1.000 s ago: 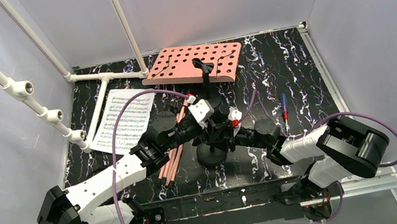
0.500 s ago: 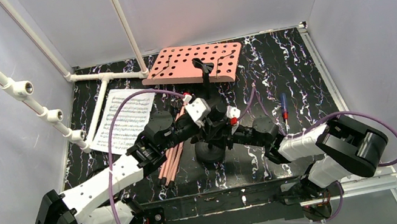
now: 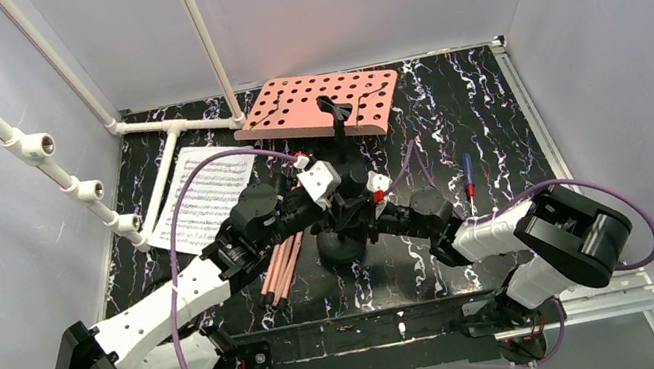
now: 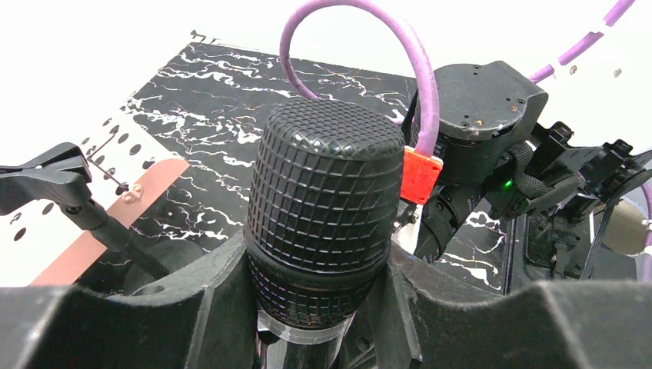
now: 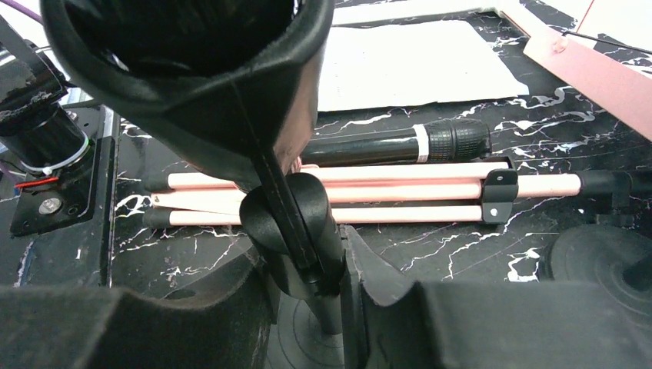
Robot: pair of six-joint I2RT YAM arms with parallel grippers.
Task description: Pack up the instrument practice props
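Inside left gripper point(image 4: 317, 296), microphone point(image 4: 327, 192); right gripper point(image 5: 307, 286) clamps its stand point(image 5: 286, 215)

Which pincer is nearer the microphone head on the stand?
Left. The left pincer is shut on the microphone just under its grille head. The right pincer sits lower, clamped on the stand stem beneath the clip.

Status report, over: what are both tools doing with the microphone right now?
Left tool shut on microphone head. Right tool shut on mic stand, below the clip. Second microphone, folded tripod legs lying close beside.
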